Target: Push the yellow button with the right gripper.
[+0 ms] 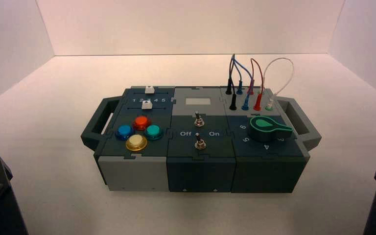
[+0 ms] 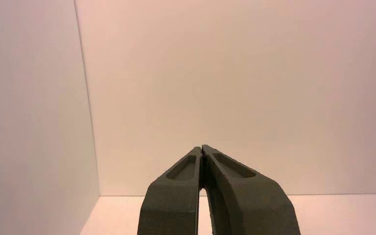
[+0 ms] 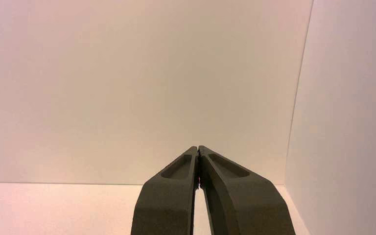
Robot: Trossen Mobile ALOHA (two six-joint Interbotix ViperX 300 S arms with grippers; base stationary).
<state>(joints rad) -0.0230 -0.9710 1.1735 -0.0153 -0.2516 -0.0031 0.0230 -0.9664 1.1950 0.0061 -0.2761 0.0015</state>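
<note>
White walls only before right gripper (image 3: 197,148) (closed); yellow button (image 1: 136,142) apparently untouched.

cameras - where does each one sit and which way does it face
High view: above and behind the arms, looking down at the box and its yellow button; only dark arm parts show at both lower corners.
Left wrist view: on the left arm, facing a bare wall; left gripper shut.
Right wrist view: on the right arm, facing a bare wall; right gripper shut.
Shared: both wrist views miss the box.
</note>
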